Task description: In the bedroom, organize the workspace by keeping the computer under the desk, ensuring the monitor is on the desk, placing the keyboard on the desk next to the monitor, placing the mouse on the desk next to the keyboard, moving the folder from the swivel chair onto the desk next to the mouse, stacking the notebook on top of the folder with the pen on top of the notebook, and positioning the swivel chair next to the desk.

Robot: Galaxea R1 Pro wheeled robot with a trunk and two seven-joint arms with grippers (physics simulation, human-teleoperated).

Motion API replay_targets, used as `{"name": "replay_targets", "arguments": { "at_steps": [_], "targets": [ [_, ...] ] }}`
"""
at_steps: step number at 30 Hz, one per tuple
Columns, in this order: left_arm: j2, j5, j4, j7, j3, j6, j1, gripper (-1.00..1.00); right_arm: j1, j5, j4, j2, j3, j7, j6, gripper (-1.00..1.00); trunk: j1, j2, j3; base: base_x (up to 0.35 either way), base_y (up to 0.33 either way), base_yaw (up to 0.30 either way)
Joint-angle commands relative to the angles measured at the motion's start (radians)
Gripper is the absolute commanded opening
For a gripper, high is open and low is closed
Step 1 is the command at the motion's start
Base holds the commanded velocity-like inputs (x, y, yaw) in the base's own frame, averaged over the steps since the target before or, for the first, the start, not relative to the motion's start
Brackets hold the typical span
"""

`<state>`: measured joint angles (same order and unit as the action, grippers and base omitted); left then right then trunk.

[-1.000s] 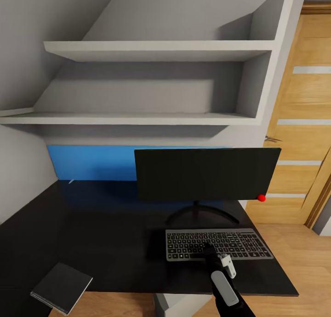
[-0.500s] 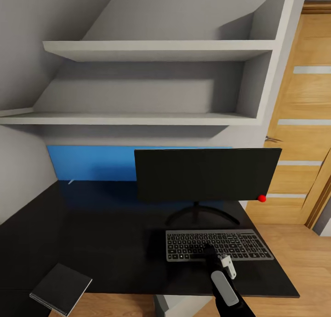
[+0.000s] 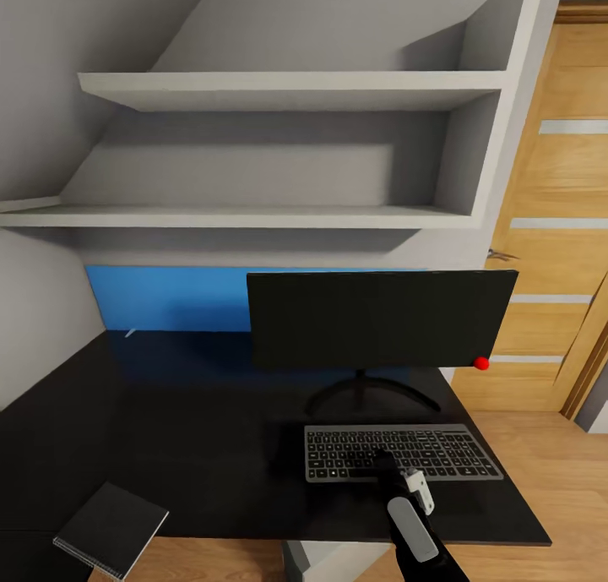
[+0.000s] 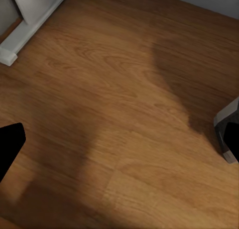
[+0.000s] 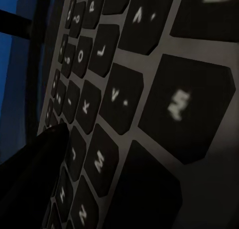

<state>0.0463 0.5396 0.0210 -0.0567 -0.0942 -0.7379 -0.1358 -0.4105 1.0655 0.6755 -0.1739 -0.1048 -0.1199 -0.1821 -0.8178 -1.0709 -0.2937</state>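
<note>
Glossy black desk (image 3: 169,430) runs along the wall, w/ the wide flat black-fronted monitor (image 3: 380,318) standing on it on a thin black neck & curved base. Slim silver-grey keyboard w/ black keys (image 3: 402,451) lies on the desk just in front of the monitor base. Small square dark grey notebook w/ spiral binding (image 3: 111,529) sits at the desk's front edge, well to the left of the keyboard, one corner hanging past the edge. Bright blue wall panel (image 3: 169,299) behind the monitor; two plain grey wall shelves (image 3: 287,92) above it; light wooden door w/ pale stripes (image 3: 557,227) to the right of the desk. Small red ball (image 3: 480,363) at the monitor's lower right corner.

Right gripper (image 3: 382,462), black w/ white-grey wrist parts, is down on the keyboard's front middle; the arm covers some keys. Right wrist view: keyboard keys (image 5: 124,104) v. close & blurred, one dark finger (image 5: 35,174) over them. Can't tell if its jaws are spread or pressed together.

Left wrist view: brown wood-plank floor (image 4: 119,114), left gripper (image 4: 119,149) w/ black fingertips (image 4: 9,149) far apart at opposite edges, nothing between them. Pale grey-white object (image 4: 30,15) cut off at the frame corner, hard to identify
</note>
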Motion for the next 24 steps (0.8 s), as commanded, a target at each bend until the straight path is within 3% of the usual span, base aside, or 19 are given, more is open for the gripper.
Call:
{"name": "replay_targets", "arguments": {
  "at_steps": [1,19,24],
  "targets": [
    [0.0,0.011,-0.001,-0.006,-0.007,-0.003,-0.001,1.0,-0.001,0.01,0.001,-0.001,0.0,-0.001,-0.002,-1.0,-0.004,-0.008,-0.004,0.0,0.0,0.0],
    [-0.001,0.01,-0.001,-0.007,-0.007,-0.001,-0.001,1.0,-0.001,0.01,0.002,-0.001,0.001,-0.001,0.028,-1.0,-0.073,-0.134,-0.061,0.0,0.0,0.0],
    [-0.001,0.01,-0.001,-0.008,-0.007,-0.001,-0.001,1.0,-0.001,0.01,0.002,-0.001,0.001,-0.001,0.029,-1.0,-0.073,-0.134,-0.061,0.0,0.0,0.0]
  ]
}}
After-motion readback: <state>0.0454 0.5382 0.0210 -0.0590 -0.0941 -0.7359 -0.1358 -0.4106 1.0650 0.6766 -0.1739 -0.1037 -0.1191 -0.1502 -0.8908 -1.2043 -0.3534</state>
